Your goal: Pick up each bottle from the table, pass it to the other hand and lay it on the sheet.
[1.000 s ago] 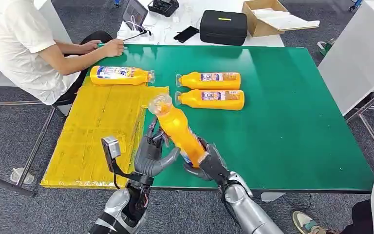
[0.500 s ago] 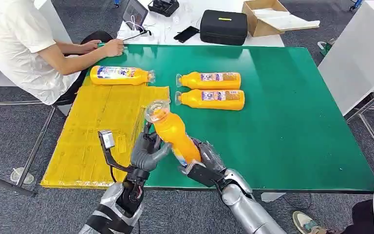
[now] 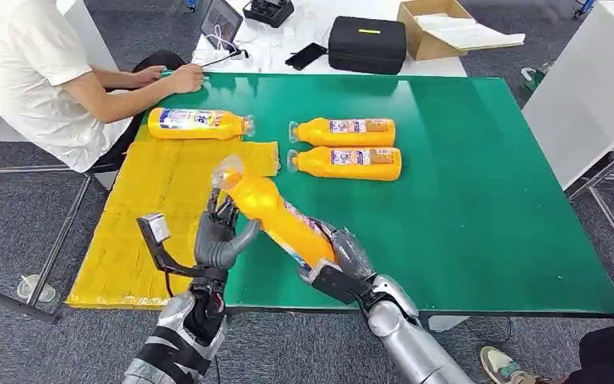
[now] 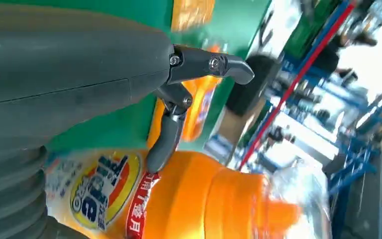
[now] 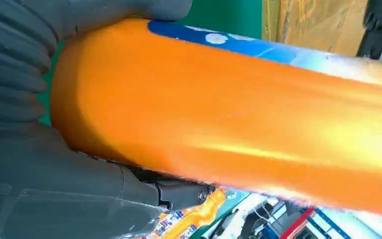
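Note:
My right hand [image 3: 340,260] grips the base of an orange bottle [image 3: 276,216], which is tilted with its clear cap toward the yellow sheet [image 3: 160,216]. My left hand [image 3: 217,236] is at the bottle's neck with its fingers spread, the thumb under the bottle. In the left wrist view one finger [image 4: 161,147] touches the bottle [image 4: 204,199] and the rest stand apart. The right wrist view shows the bottle [image 5: 229,114] held in my right hand [image 5: 45,174]. Another bottle [image 3: 196,124] lies at the sheet's far edge. Two more bottles [image 3: 344,131] [image 3: 348,162] lie on the green table [image 3: 464,184].
A person sits at the table's far left corner with a hand [image 3: 184,78] on its edge. Behind the table are a black case [image 3: 366,44] and a cardboard box [image 3: 440,28]. A white table [image 3: 592,88] stands to the right.
The held bottle has tipped over to the left and its cap now hangs over the sheet's edge. My left hand has shifted left with it.

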You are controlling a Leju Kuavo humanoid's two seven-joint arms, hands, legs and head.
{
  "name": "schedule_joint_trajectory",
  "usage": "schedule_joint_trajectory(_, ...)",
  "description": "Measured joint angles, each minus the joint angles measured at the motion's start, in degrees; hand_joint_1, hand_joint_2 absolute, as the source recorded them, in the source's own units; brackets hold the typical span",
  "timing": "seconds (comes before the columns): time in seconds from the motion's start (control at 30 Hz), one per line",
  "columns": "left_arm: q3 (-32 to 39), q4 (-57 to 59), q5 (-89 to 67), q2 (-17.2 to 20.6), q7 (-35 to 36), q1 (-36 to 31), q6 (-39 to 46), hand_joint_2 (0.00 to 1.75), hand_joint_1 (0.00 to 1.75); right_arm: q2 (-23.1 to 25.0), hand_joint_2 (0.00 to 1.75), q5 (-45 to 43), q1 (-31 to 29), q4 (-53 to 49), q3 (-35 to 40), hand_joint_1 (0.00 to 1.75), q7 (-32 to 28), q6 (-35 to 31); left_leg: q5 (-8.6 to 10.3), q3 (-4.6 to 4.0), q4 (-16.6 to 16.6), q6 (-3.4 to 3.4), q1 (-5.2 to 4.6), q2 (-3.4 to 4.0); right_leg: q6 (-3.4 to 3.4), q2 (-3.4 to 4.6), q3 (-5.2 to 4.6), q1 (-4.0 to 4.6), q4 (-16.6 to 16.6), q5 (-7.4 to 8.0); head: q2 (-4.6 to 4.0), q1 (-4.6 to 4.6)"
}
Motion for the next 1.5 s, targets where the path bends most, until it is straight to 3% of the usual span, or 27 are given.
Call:
schedule_joint_trajectory(0.2,0.9,0.3,-2.4,0.0,-2.0,-0.2,3.1,1.75,0.0,-0.2,1.75,0.0,0.0,-0.9,0.0,1.75,0.3,0.0,0.0,-0.01,0.0,0.0,0.0,0.0,0.0,0.0,0.0,0.0,0.0,0.0,0.0,0.02)
schedule_joint_trajectory(0.33,1.0,-0.7,-3.9,0.5,-1.7,0.5,-6.9,1.75,0.0,-0.2,1.75,0.0,0.0,-1.2,0.2,1.75,-0.3,0.2,0.0,-0.01,0.0,0.0,0.0,0.01,0.0,0.0,-0.01,0.0,0.0,0.0,0.0,0.02)
schedule_joint_trajectory(0.4,1.0,-2.0,-6.8,0.5,-1.2,1.2,-8.1,1.75,0.0,-0.2,1.75,0.0,0.2,-1.2,0.2,1.75,-0.4,0.3,0.0,-0.01,0.0,0.0,0.0,0.0,0.0,0.0,-0.01,0.0,0.0,0.0,0.0,0.02)
schedule_joint_trajectory(0.6,1.7,-2.9,-6.4,0.3,-0.3,2.4,0.7,1.75,0.0,-0.3,1.75,0.1,1.5,-1.3,-0.3,1.75,0.0,0.1,0.0,-0.01,0.0,0.0,0.0,0.0,0.0,0.01,-0.01,0.0,0.0,0.0,0.0,0.02)
schedule_joint_trajectory(0.77,4.0,-1.8,-3.4,0.3,0.5,2.4,0.6,1.75,0.0,-0.3,1.75,0.1,1.7,-1.9,-0.3,1.75,0.1,0.0,0.0,0.0,0.0,0.0,0.0,0.02,0.0,0.01,-0.02,0.0,0.0,0.0,0.0,0.02)
schedule_joint_trajectory(0.97,5.2,-1.5,-0.9,0.8,2.1,3.1,-15.7,1.75,0.0,-0.2,1.75,0.0,2.1,-2.0,-0.3,1.75,-1.9,0.3,0.0,-0.01,0.0,0.0,0.0,0.02,0.0,0.01,-0.02,0.01,0.0,0.0,0.0,0.02)
schedule_joint_trajectory(1.13,5.0,-2.6,-2.5,0.8,4.0,3.9,-20.0,1.75,0.0,0.0,1.75,0.0,2.3,-2.0,-0.3,1.75,-2.1,0.8,0.0,-0.02,0.0,0.0,0.0,0.02,0.0,0.0,-0.03,0.0,0.0,0.0,0.0,0.0)
schedule_joint_trajectory(1.33,0.8,-0.9,-2.2,0.8,8.2,4.1,-32.8,1.75,0.0,0.5,1.75,1.4,2.4,-1.7,-0.2,1.75,-3.7,2.0,0.0,-0.01,0.0,0.0,0.0,0.03,0.0,0.02,-0.03,0.0,0.0,0.0,0.0,0.0)
schedule_joint_trajectory(1.5,-0.5,0.4,-1.9,0.8,7.4,4.0,-34.4,1.75,0.0,0.6,1.75,1.7,2.4,-1.3,-0.2,1.75,-4.1,2.5,0.0,-0.01,0.0,0.0,0.0,0.02,0.0,0.01,-0.03,0.01,0.0,0.0,0.0,0.02)
